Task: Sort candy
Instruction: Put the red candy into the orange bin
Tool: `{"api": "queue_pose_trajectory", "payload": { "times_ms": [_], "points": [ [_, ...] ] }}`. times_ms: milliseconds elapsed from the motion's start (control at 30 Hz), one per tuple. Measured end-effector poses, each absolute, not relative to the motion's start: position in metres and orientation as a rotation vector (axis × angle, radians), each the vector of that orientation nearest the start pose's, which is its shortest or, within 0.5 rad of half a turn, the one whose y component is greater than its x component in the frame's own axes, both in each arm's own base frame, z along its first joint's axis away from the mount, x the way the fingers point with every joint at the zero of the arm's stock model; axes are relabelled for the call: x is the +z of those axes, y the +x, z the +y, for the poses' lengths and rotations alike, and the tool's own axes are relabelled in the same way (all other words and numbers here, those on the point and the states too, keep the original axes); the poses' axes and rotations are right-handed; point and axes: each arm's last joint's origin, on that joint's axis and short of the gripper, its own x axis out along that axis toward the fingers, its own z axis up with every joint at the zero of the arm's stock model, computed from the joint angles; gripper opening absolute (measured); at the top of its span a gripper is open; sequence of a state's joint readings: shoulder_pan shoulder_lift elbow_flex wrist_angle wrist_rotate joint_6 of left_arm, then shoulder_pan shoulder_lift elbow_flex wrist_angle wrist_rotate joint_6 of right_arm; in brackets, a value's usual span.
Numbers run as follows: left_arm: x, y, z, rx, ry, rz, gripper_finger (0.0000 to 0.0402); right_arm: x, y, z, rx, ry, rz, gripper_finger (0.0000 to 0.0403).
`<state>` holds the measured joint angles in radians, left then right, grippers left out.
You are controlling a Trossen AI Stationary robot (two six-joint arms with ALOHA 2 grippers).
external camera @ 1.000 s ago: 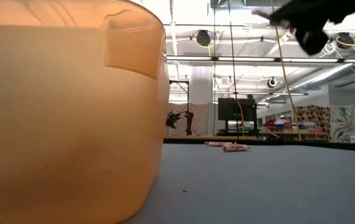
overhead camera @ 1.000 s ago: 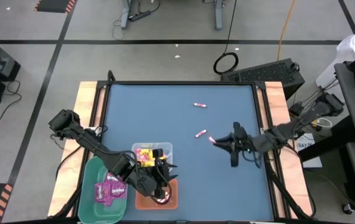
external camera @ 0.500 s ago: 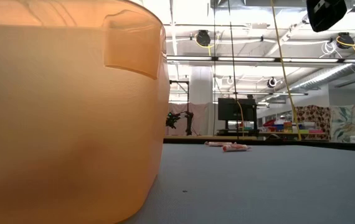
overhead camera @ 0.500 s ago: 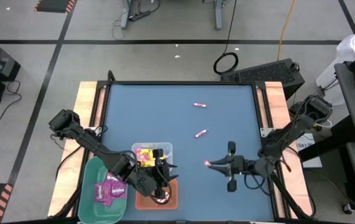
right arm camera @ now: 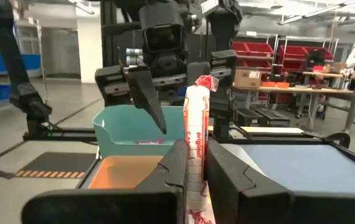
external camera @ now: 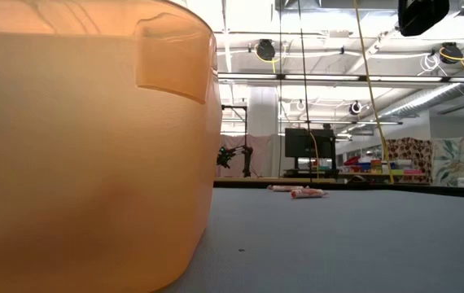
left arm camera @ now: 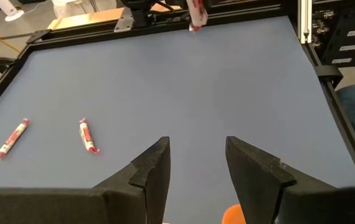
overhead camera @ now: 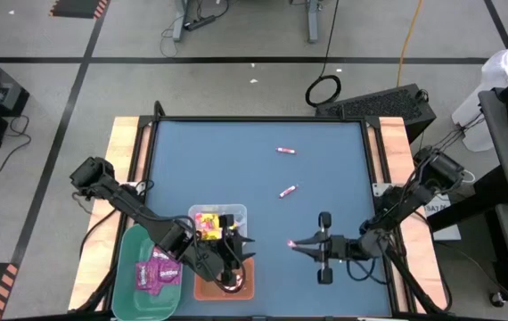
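My right gripper (overhead camera: 293,242) hovers over the blue table (overhead camera: 343,169), right of the bins, shut on a thin pink-and-white candy stick (right arm camera: 196,134). My left gripper (left arm camera: 196,155) stands open above the orange bin (overhead camera: 236,287) with nothing between its fingers. Two more candy sticks (overhead camera: 286,151) (overhead camera: 287,191) lie flat on the table farther back; the left wrist view shows them too (left arm camera: 14,137) (left arm camera: 88,135). Magenta packets (overhead camera: 154,270) lie in the green bin (overhead camera: 129,245), and yellow packets (overhead camera: 206,222) lie in the clear bin (overhead camera: 236,212). My right gripper pinches the candy stick between its two fingers (right arm camera: 176,163), on the stick's lower and middle part (right arm camera: 196,162). The fingers point about level toward the table's left and lie across the upright stick. The stick's twisted free end (right arm camera: 201,83) juts above the fingertips, clear of the table.
The orange bin (external camera: 85,146) fills the left of the low view, with the two loose sticks (external camera: 307,193) far behind it. Open table lies between my right gripper and the bins. The left arm (overhead camera: 120,192) reaches in over the green bin.
My right gripper has carried the candy stick toward the table's near edge and a little left, toward the bins. It has rolled at the wrist. It has stayed shut on the stick.
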<state>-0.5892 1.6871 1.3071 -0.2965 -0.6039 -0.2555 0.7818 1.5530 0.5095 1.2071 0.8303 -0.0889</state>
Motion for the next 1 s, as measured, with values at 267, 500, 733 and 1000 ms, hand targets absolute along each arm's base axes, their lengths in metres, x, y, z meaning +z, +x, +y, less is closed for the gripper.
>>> {"api": "queue_pose_trajectory", "payload": {
  "times_ms": [267,500,733,1000],
  "points": [
    [0.2732,0.3182,-0.193,0.084,0.131,0.55,0.0162,0.2008,0.2103,0.1827,-0.001,-0.008,-0.13,0.0029],
    [0.2732,0.3182,-0.193,0.084,0.131,0.551,0.0162,0.202,0.2102,0.1835,0.019,-0.168,-0.145,0.0029],
    [0.2733,0.3183,-0.193,0.083,0.131,0.55,0.0162,0.2011,0.2099,0.1845,0.024,-0.425,-0.148,0.0029],
    [0.2733,0.3182,-0.1932,0.082,0.131,0.55,0.0162,0.2001,0.2102,0.1846,0.025,-0.449,-0.139,0.0029]
  ]
}}
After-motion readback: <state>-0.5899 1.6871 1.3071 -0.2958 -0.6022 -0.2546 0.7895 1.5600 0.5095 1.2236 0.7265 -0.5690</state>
